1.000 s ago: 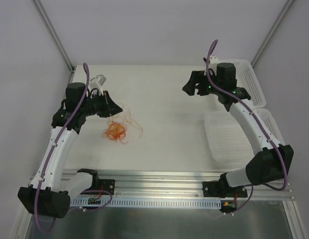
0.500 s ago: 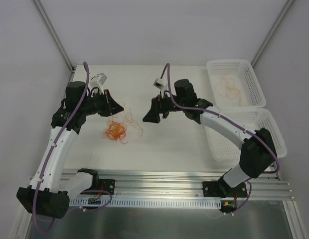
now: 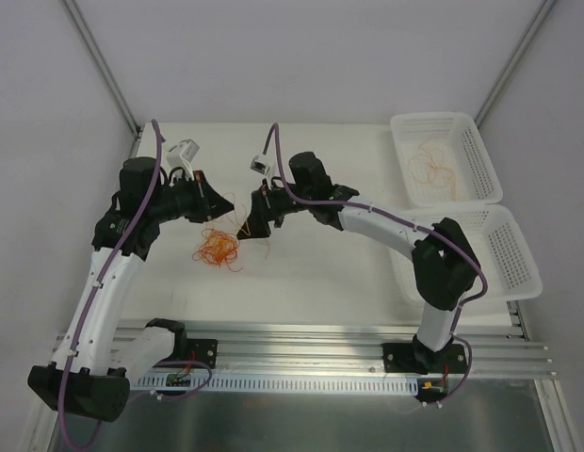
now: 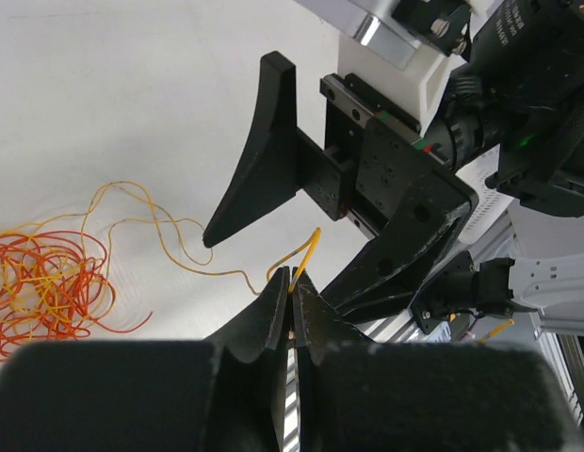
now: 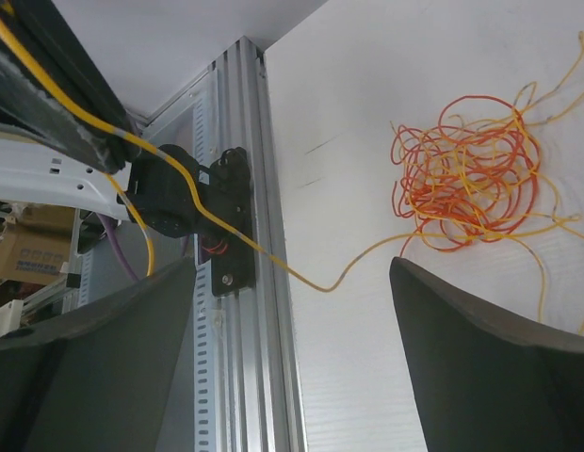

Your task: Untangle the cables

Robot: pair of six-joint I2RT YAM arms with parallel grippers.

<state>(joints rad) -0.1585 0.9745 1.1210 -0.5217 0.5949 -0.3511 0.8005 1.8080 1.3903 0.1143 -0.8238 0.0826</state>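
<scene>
Left claw: pressed together, pinching one yellow wire just past its tips, above the table.
Right claw: spread wide and holding nothing. The pinched wire crosses the gap between its fingers, but I can't tell whether it touches either one.
Cables: most lie in one tangle of red-orange and paler yellow loops on the table, left of centre, near both claws and just on the near side of them.
Only the top view shows: two white baskets at the right. The far basket holds a few loose pale wires, and the near basket is partly under the right arm. The two claws sit close, tip towards tip.
Only the left wrist view shows: the pinch itself, with the wire trailing from it down to the table and off to the tangle, and the right claw's black finger hanging just beside it.
Only the right wrist view shows: the wire stretched from the left claw's finger at the upper left down to the tangle, crossing the metal rail.
In the way: from above the lifted wire is too thin to follow.
</scene>
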